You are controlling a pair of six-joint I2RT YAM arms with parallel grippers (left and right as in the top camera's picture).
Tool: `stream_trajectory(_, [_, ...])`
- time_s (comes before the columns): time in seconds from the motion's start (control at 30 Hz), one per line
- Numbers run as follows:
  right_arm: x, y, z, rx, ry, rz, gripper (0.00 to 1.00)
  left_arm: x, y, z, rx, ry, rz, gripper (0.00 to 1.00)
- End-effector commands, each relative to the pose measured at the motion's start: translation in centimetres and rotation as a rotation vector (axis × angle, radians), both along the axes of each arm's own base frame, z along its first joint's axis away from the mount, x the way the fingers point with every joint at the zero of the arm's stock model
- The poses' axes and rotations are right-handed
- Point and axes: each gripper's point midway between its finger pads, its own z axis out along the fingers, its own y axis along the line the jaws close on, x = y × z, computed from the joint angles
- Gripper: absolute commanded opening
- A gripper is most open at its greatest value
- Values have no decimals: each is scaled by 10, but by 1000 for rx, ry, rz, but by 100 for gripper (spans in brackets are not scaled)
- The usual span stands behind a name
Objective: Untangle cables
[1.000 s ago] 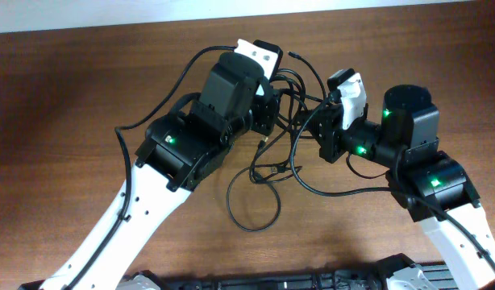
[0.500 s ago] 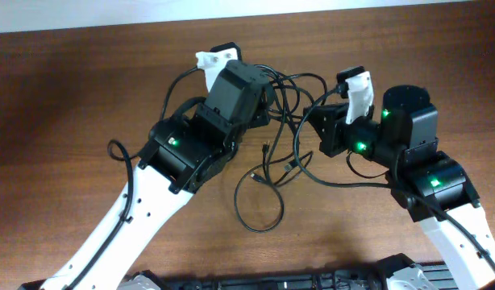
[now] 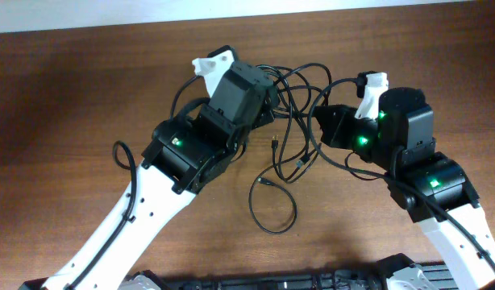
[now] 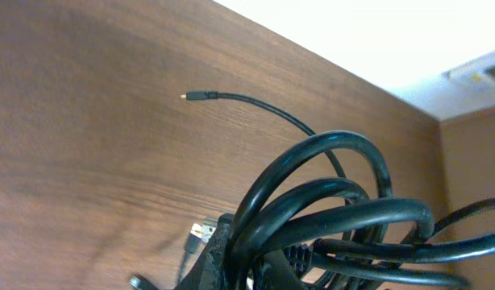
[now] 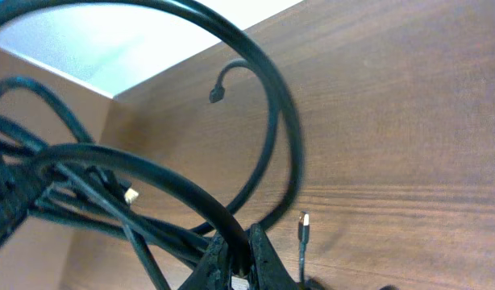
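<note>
My left gripper [image 4: 259, 262] was cut off by the bottom edge of its wrist view and hidden under my arm from overhead. What showed of its fingers [image 4: 299, 259] sat pressed around several coils, so it was clamped on the cables [image 3: 289, 97], though the pinch itself lay mostly out of frame. One thin cord arced away from that bunch to a small plug [image 4: 185, 97]; I could not tell whether it touched the table [image 3: 70, 97]. Between my two arms the cables hung as a tangle of crossing strands near the far edge, too overlapped to count. Below it, a single loop [image 3: 273, 211] lay flat on the wood. To the right, my right gripper [image 5: 247, 262] was also cropped at the bottom of its view. Its two fingers stood together, squeezing one cord, with further strands sweeping up and leftward out of frame. From overhead my wrist housing covered that grip.
</note>
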Motion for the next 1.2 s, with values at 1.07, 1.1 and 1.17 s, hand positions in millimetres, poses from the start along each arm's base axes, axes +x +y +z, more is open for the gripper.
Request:
stream_trajectory(1.07, [7, -30, 30, 255, 22, -334, 4, 3, 38, 2, 73, -13, 145, 0])
stream_trajectory(1.1, [4, -35, 20, 226, 54, -361, 4, 5, 36, 5, 60, -25, 145, 0])
stream_trajectory(1.17, [0, -45, 6, 177, 97, -410, 4, 8, 33, 9, 43, -42, 146, 0])
